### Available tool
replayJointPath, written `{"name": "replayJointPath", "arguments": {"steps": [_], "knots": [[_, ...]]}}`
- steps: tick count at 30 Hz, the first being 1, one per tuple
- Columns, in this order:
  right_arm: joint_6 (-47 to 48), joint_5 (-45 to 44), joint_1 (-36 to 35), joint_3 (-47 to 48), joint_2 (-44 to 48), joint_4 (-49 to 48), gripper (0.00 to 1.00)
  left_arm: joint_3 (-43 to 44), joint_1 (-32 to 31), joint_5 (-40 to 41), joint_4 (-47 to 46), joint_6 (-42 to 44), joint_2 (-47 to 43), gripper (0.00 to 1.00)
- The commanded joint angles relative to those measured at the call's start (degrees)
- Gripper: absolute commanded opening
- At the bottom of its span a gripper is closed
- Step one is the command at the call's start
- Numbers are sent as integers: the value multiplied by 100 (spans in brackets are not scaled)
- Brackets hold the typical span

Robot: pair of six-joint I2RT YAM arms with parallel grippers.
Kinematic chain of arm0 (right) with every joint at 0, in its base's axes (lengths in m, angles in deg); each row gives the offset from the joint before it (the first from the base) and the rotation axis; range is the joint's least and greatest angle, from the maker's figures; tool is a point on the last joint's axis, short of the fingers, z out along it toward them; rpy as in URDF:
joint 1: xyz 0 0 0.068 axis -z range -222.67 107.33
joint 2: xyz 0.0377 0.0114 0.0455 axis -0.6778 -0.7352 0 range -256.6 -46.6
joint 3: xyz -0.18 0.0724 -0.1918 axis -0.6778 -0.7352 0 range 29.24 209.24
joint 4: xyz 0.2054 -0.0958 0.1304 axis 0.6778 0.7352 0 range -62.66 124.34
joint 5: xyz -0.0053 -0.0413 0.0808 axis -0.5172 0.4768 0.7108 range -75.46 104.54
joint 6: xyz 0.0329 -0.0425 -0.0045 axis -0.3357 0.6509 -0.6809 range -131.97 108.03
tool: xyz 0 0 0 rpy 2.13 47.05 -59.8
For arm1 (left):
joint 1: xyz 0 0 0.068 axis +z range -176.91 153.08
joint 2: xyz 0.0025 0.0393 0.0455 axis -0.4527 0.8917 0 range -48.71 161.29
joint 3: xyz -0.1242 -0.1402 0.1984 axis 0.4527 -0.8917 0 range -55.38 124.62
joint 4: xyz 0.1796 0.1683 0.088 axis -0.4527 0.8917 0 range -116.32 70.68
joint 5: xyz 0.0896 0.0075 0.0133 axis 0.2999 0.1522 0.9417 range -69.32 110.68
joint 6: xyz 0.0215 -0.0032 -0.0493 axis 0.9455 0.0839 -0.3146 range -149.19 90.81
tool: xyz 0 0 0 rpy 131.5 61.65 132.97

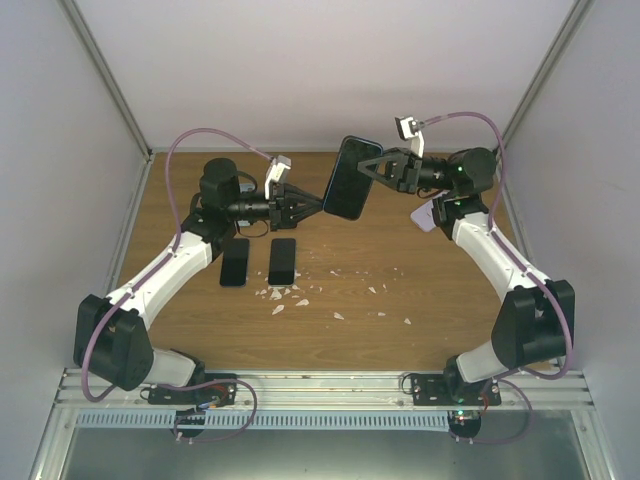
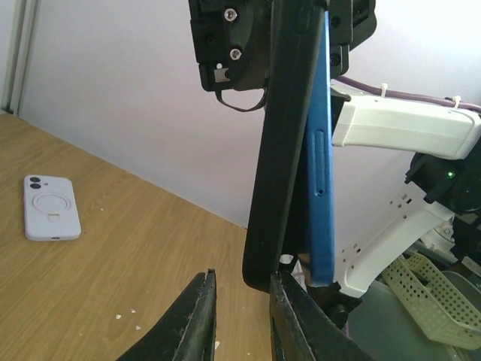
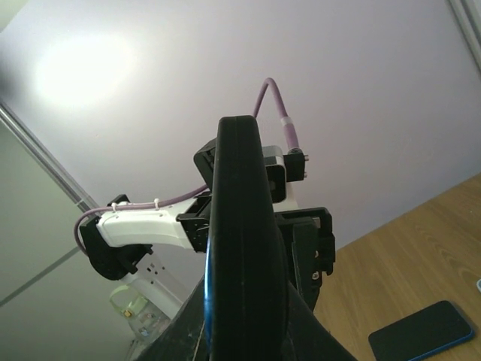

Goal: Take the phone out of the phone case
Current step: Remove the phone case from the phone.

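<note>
Black phone case (image 1: 347, 180) clamped in right gripper (image 1: 373, 168), left gripper empty; two phones (image 1: 234, 262) lie on table (image 1: 420, 300).

Bright, even light fills all three views, leaving only faint soft shadows on the tabletop (image 1: 400, 300), while glare blooms on the wall (image 3: 83, 71) and the close phone case (image 3: 240, 248) reads as a dark, slightly blurred silhouette.

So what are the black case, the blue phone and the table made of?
The black case looks like soft matte rubber or plastic: dull, no shine, rounded edge. The blue phone looks like hard metal or plastic: smooth, slightly shiny side with neat slots. The table looks like wood, or board printed like wood: brown with grain lines.
</note>
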Motion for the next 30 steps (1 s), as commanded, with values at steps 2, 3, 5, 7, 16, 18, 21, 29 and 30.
{"name": "replayJointPath", "arguments": {"steps": [2, 3, 5, 7, 16, 18, 21, 29, 30], "knots": [[-744, 440, -373, 94, 202, -915, 1, -113, 83, 533, -38, -73, 119, 21], [-736, 450, -395, 94, 202, -915, 0, -95, 78, 531, -34, -83, 128, 21], [-735, 472, -430, 103, 202, -923, 1, -53, 79, 577, -12, -88, 138, 21], [-720, 482, -479, 88, 201, -916, 0, 5, 72, 630, 35, -94, 154, 22], [20, 589, -845, -2, 201, -92, 0, 221, 65, 598, -34, -224, 230, 25], [195, 588, -869, -26, 200, 109, 0, 240, 65, 501, -142, -296, 227, 26], [528, 601, -927, -46, 185, 469, 1, 321, 60, 407, -221, -346, 242, 27], [1292, 614, -1105, -50, 149, 1409, 0, 654, 67, 331, -267, -387, 334, 30], [1339, 612, -1120, -65, 143, 1473, 0, 693, 64, 314, -260, -380, 347, 31]]}}
